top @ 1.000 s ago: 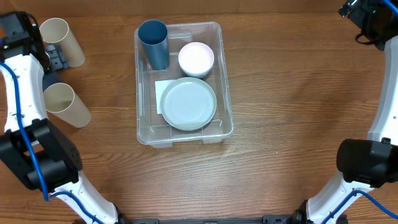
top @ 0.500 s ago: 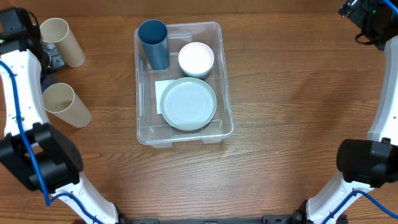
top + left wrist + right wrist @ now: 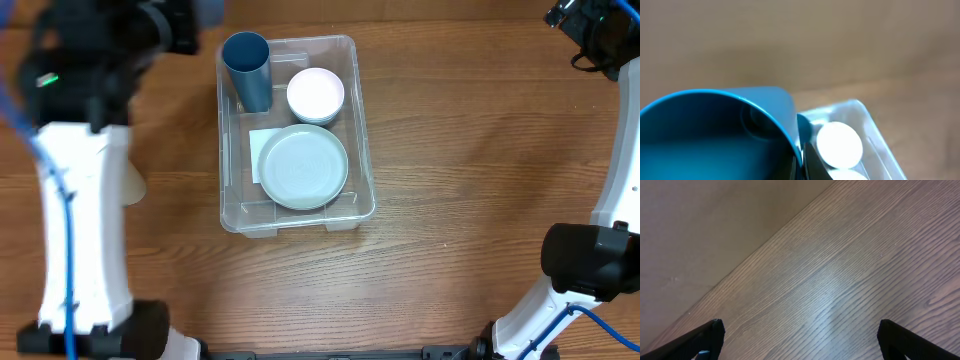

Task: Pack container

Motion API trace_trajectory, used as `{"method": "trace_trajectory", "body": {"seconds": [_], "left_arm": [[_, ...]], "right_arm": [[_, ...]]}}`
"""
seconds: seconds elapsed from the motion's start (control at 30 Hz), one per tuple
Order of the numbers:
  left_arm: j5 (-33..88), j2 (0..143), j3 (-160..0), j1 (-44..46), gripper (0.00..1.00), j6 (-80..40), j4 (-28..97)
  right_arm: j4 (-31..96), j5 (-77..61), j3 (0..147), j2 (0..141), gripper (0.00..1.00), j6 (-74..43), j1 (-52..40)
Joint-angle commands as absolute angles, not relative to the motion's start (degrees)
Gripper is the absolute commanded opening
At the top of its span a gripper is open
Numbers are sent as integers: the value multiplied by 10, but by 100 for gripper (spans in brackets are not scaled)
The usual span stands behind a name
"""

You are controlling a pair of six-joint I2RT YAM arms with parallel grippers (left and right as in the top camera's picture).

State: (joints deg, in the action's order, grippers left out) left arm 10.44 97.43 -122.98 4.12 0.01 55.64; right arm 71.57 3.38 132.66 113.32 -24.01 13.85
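The left claw [image 3: 799, 165] is clamped on the wall of the carried blue cup [image 3: 715, 135]. One dark finger [image 3: 812, 162] shows tight against the cup's outside; the other is hidden.

The container [image 3: 362, 130] sits on the worktop [image 3: 480, 180] near the far middle. It already holds an upright blue cup [image 3: 246, 70] in its far left corner, a white bowl [image 3: 316, 95] just beside that, and a pale plate [image 3: 303, 167] filling the near half.

The step in hand looks like bringing the carried cup over to pack it. Little floor is free, so nesting it into the upright cup seems the tidy choice. That calls for lining the two mouths up squarely, lowering straight, and letting go only once the cup is seated, so neither cup tips against the bowl.

The left arm is raised high, close under the overhead camera and blurred, its wrist above the container's far left corner. The right arm stands upright at the far right edge, well apart from everything. The right claw [image 3: 800, 340] has its fingers spread wide over bare wood.
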Motion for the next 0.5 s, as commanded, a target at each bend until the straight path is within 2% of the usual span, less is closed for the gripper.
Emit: {"method": "trace_trajectory", "body": {"seconds": [0.0,0.17,0.37,0.47], "left_arm": [[71,1032,-1230,100,4,43,545],[71,1089,-1230,110,4,43,533],[68,1093,-1230,109,4,41,550],[23,1093,-1230,109,4,41,579]], "right_arm": [[712,38,1330,1134,100,-243,138],[712,38,1330,1134,100,-242,138],[712,38,1330,1134,100,-243,138],[712,38,1330,1134,100,-243,138]]}}
